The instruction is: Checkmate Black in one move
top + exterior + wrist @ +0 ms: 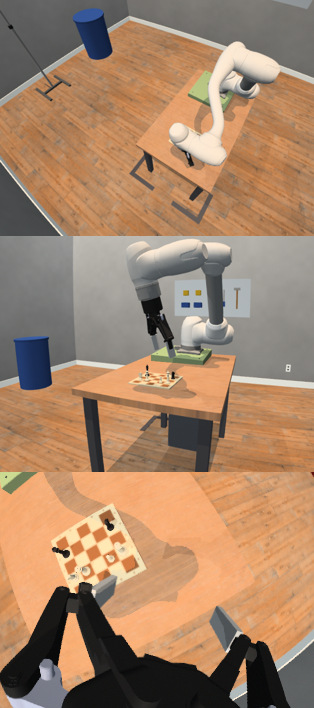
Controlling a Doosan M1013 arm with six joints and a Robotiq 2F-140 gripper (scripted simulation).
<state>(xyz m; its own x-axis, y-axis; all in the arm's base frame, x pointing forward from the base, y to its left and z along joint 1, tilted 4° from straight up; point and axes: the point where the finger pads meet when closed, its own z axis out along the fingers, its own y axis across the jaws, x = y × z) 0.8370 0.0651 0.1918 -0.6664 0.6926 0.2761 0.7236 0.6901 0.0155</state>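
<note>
1. While I hang above the counter (202, 393), my fingers (171, 352) stand spread wide, pinching nothing.
2. Seen from my wrist, the chessboard (99, 545) lies at about eleven o'clock, flat on the counter, well below me.
3. Black pieces stand at its far corner (108, 522) and left edge (61, 553); white ones (111, 557) are near its lower side.
</note>
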